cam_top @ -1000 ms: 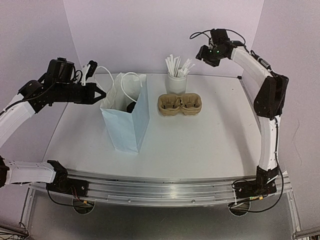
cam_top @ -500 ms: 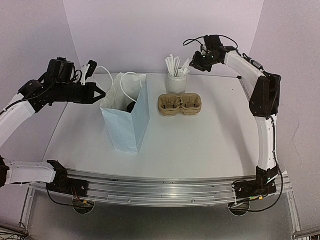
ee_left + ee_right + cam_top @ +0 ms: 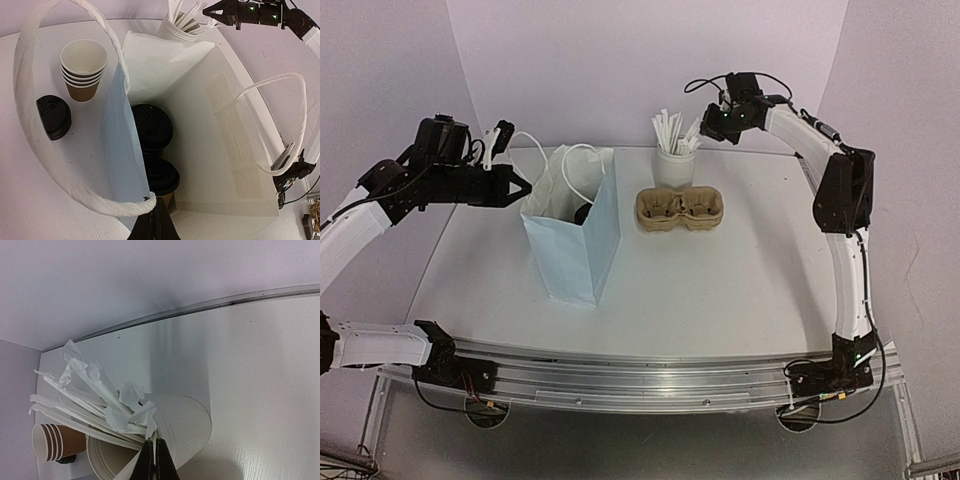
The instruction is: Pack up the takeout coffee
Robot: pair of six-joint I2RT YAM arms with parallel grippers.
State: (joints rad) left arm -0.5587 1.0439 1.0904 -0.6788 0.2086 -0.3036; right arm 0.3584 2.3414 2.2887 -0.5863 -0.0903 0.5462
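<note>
Two lidded cups sit inside the white paper bag, centre of the left wrist view; spare brown cups and black lids stand upper left on the white desk, ringed by lilac walls. Lid embossing is too small for me to read. My left fingers pinch the bag's near rim. My right fingers press together at the straw cup; whether they hold a straw I cannot tell.

Two lidded cups sit in the bag, seemingly upright; spare cups, lids beside.
</note>
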